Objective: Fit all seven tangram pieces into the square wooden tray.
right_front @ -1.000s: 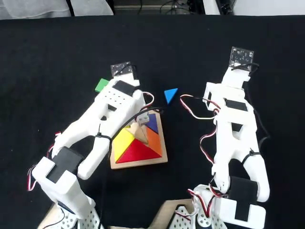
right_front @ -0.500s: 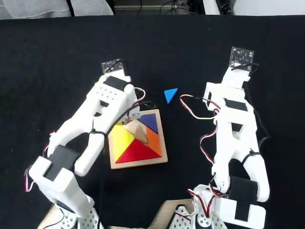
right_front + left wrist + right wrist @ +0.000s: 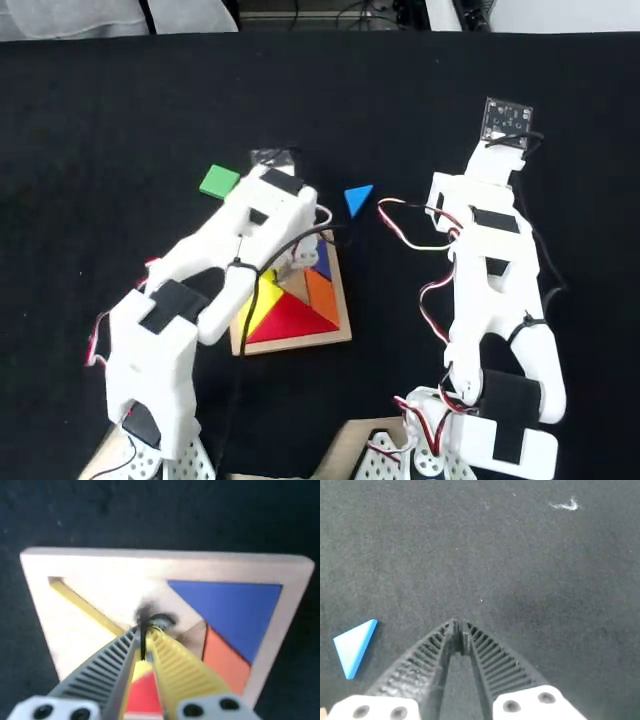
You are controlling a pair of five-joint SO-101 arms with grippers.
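Observation:
The square wooden tray [image 3: 338, 333] lies at the table's centre. It holds yellow [image 3: 262, 305], red [image 3: 292, 318], orange [image 3: 322, 290] and dark blue [image 3: 230, 605] pieces, with bare wood [image 3: 100, 585] in its far part. My left gripper [image 3: 144, 632] is shut with nothing in it, its tips low over that bare wood. A green square [image 3: 219, 181] lies on the cloth beyond the tray's left corner. A light blue triangle [image 3: 358, 198] lies beyond its right corner. My right gripper [image 3: 459, 630] is shut over bare cloth, a short way from the light blue triangle [image 3: 354, 646].
Black cloth [image 3: 120, 120] covers the whole table. The left arm [image 3: 240, 250] slants across the tray's left half and hides part of it. The right arm [image 3: 495, 270] stretches along the right side. A white lint speck [image 3: 564, 504] lies on the cloth.
The left arm swung left over the green square, then back right over the tray, so the green square now shows fully. The right arm has not moved.

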